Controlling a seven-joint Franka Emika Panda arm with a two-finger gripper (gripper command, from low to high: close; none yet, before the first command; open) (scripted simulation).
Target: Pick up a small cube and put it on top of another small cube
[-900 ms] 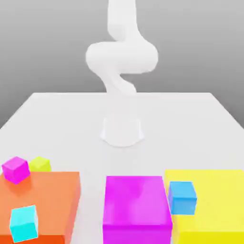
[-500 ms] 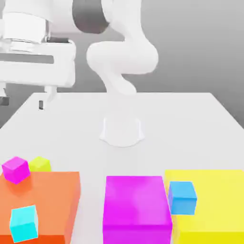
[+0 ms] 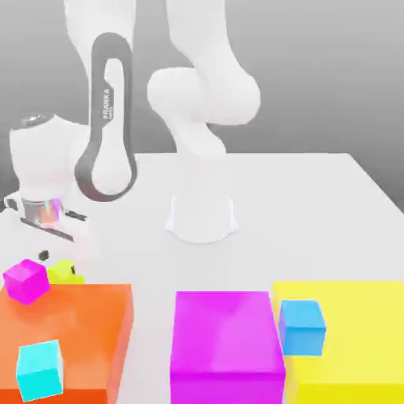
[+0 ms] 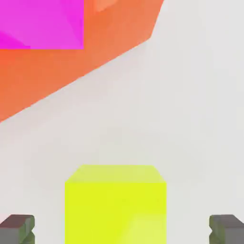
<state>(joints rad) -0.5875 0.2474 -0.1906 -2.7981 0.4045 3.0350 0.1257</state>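
My arm has swung down from above, so my wide-open, empty end effector (image 4: 122, 231) now hovers over the small yellow-green cube (image 3: 65, 272). The small glossy magenta cube (image 3: 26, 281) sits just beside it on the big orange block (image 3: 79, 316), but I judge myself on target.

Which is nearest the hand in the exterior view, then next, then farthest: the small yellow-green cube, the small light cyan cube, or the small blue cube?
From the open hand:
1. Small yellow-green cube, just below it beside the big orange block.
2. Small light cyan cube, on the orange block's near corner.
3. Small blue cube, far off toward the exterior view's right, at the big yellow block.
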